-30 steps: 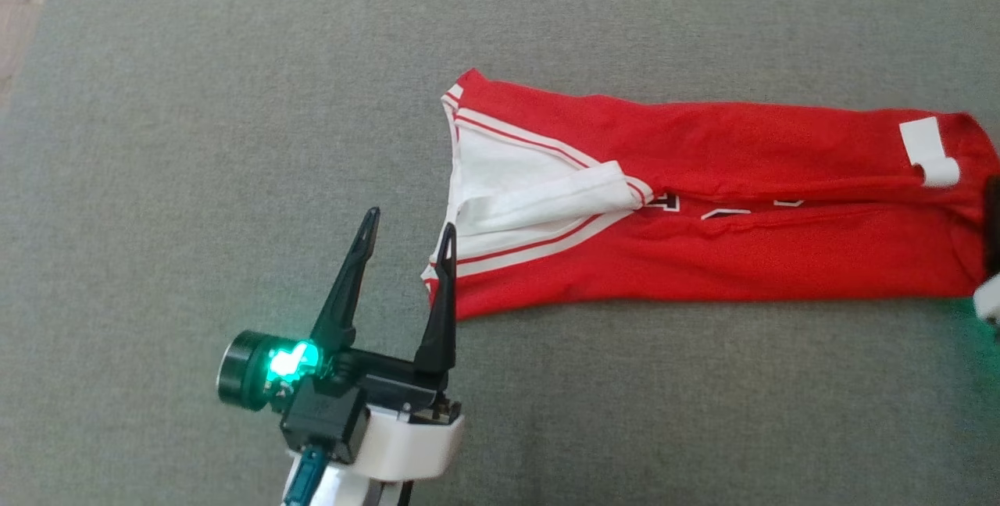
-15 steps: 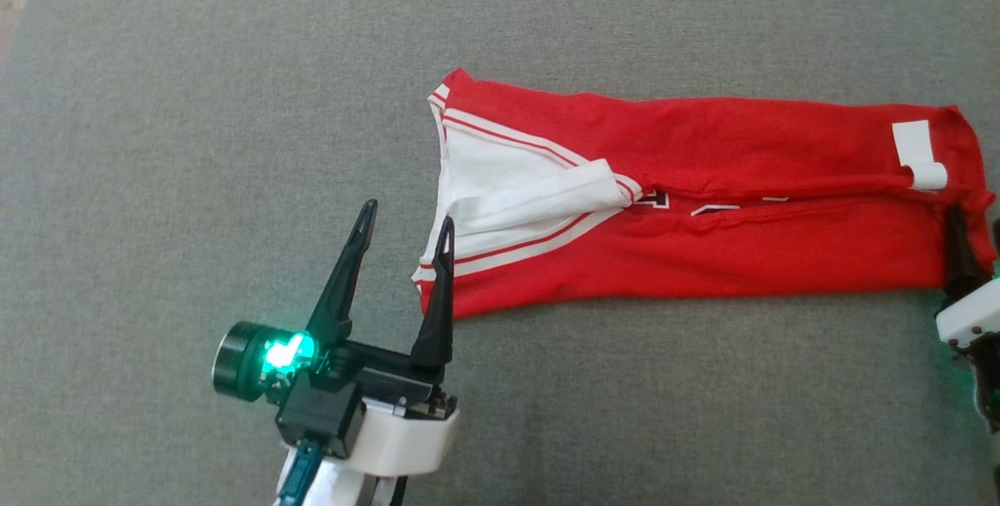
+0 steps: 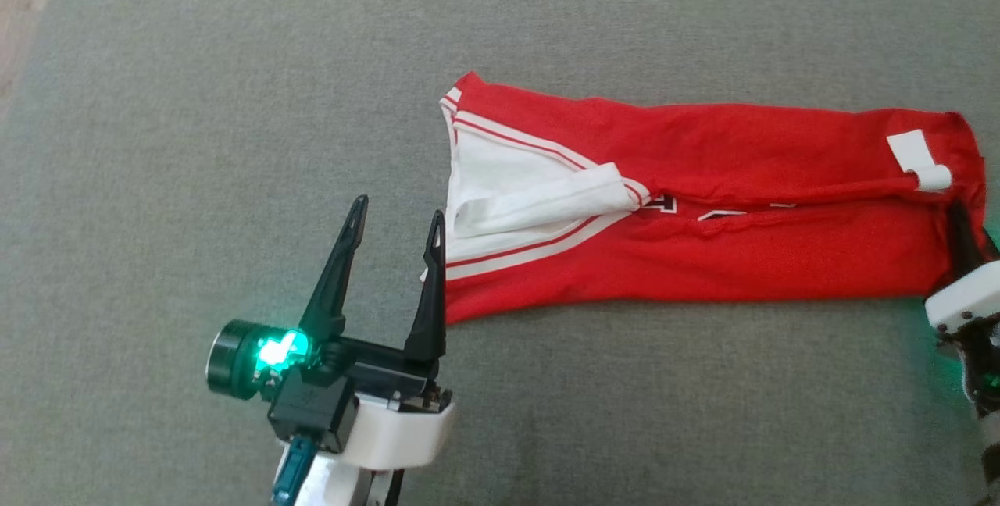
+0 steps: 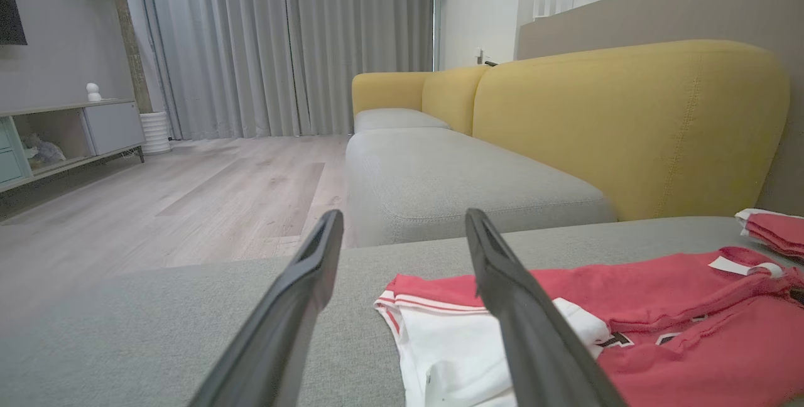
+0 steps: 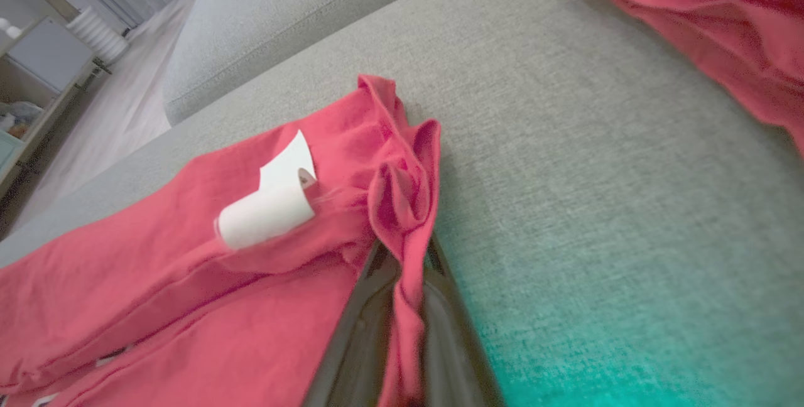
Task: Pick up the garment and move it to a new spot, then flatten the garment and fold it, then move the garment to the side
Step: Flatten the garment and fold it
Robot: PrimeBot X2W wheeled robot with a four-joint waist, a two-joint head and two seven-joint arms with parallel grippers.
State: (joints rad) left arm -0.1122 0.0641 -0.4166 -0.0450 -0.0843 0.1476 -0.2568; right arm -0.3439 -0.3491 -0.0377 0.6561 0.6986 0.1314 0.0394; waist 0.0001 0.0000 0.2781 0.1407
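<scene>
Grey cushion [image 3: 195,100] runs wide at left and beyond. The left gripper [image 3: 399,209] gapes, inner finger beside the collar edge of the garment [image 3: 703,256], a long flat strip running right. The right gripper [image 3: 957,217] is clamped on its far hem.

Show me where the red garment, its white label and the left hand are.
red garment [image 3: 781,256], head view, on the plain red cloth near its lower edge.
white label [image 5: 267,215], right wrist view, on its curled end.
left hand [image 3: 400,206], head view, midway between its two fingertips.
</scene>
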